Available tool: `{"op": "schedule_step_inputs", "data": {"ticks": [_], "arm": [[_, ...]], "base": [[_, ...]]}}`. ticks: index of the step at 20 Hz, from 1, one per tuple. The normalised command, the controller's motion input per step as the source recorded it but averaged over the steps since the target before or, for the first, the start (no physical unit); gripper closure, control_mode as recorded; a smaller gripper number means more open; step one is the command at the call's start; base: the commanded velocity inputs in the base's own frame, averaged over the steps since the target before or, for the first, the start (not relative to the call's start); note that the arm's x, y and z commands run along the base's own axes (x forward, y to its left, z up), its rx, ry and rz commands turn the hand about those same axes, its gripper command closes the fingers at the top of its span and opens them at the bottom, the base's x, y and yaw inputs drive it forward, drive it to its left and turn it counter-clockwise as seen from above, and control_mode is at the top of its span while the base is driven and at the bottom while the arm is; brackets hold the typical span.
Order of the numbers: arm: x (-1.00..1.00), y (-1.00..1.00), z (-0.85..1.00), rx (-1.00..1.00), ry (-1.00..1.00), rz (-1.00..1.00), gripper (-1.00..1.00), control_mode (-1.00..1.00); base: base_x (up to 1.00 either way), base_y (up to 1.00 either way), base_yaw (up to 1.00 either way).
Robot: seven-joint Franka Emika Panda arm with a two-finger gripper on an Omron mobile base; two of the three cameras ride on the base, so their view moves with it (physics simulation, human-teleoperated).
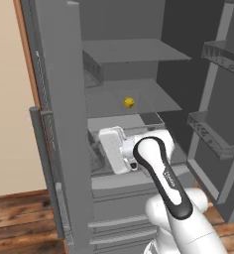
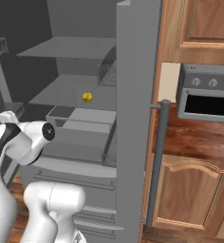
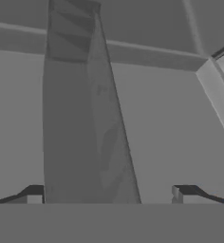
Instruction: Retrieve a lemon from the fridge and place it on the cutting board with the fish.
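**Inside the open fridge, a lemon waits beyond a low hand**

Deep on a middle shelf of the fridge [image 1: 59,124] sits the lemon [image 1: 129,102], well apart from the gripper [image 3: 109,194], whose jaws stand wide and hold nothing. The hand sits lower, near the drawer front. Risk, as a judgement: rising carelessly, the wrist could catch the shelf edge, or a nudge could roll the fruit backward.

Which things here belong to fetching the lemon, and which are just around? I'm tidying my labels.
Job:
lemon, on a shelf inside
fridge, doors open
gripper, open, empty

Just around:
toaster oven
wooden cabinets
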Motion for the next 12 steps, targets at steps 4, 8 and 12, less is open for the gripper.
{"op": "schedule_step_inputs", "data": {"ticks": [4,8,12], "arm": [[0.02,0.92,-0.27,0.03,0.00,0.00,-1.00,-1.00],[0.00,0.87,-0.19,0.02,0.00,0.00,-1.00,-1.00],[0.00,0.51,-0.06,0.01,0.00,0.00,-1.00,-1.00]], "base": [[0.00,0.00,0.00],[0.00,0.00,0.00],[0.00,0.00,0.00]]}}
